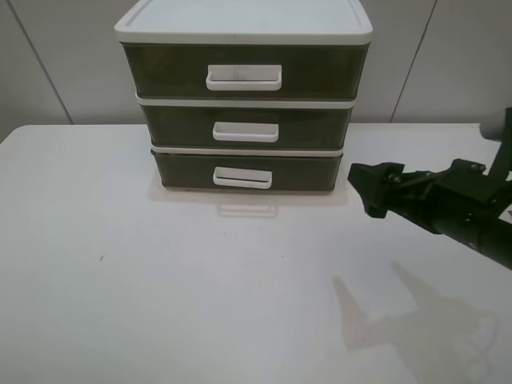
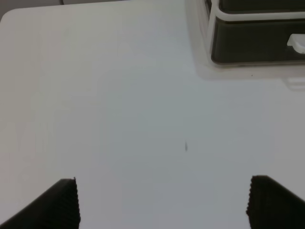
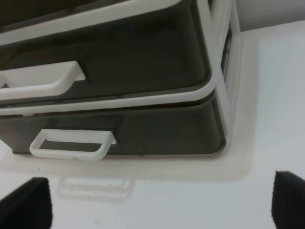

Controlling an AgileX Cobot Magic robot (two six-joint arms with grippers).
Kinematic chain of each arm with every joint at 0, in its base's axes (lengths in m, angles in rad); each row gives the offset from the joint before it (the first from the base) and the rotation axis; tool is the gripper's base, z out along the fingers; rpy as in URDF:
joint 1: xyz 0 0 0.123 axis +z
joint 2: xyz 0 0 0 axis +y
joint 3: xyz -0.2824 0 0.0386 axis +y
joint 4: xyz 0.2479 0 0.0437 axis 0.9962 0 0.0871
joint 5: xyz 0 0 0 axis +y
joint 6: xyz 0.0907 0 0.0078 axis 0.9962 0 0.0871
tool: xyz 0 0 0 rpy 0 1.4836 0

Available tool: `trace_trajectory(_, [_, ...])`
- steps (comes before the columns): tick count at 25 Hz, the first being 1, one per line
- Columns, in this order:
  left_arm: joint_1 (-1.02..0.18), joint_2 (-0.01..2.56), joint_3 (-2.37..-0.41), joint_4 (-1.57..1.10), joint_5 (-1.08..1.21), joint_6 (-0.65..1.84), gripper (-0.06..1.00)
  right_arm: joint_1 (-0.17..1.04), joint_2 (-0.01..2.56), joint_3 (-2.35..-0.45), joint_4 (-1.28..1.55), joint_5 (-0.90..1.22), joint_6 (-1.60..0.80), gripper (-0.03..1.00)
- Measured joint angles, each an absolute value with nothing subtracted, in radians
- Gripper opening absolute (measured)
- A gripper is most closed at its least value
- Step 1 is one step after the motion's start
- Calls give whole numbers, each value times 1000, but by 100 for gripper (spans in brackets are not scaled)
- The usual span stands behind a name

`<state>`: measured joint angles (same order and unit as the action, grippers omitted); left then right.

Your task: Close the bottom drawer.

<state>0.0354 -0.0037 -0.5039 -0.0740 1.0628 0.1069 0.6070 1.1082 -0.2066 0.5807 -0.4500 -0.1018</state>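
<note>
You are looking at the white-framed drawer unit [image 1: 244, 20] standing at 12 o'clock on the white table [image 1: 120, 320]. The bottom drawer [image 1: 184, 170] is sitting in the lowest tier, directly under the middle drawer [image 1: 180, 126]. Its front is lying about flush with the frame, and its white loop handle [image 1: 242, 178] is pointing toward 6 o'clock.

Your right gripper [image 1: 364, 192] is hovering above the table at 3 o'clock from the bottom drawer, just beside the unit's corner and not touching it. Its jaws are standing wide apart and holding nothing. Your left gripper [image 2: 162, 205] is showing only in its wrist view. Its fingers [image 2: 66, 202] are spread far apart over bare table, well away from the unit and gripping nothing. A small dark speck [image 1: 101, 258] is lying on the table toward 8 o'clock from the unit.
</note>
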Motion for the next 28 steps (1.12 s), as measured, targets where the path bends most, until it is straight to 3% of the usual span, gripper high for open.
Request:
trace_trajectory(8, [35, -4, -504, -74, 1063, 107, 72, 284, 811, -339, 390, 161, -186, 81])
trace_trajectory(15, [35, -4, -504, -74, 1063, 107, 72, 64, 654, -564, 33, 654, 0, 81])
trace_trajectory(21, [35, -4, -504, -74, 1063, 107, 72, 29, 478, -672, -68, 909, 63, 81])
trace_trajectory(28, [35, -4, -504, -74, 1063, 107, 72, 29, 225, -675, -82, 994, 70, 81])
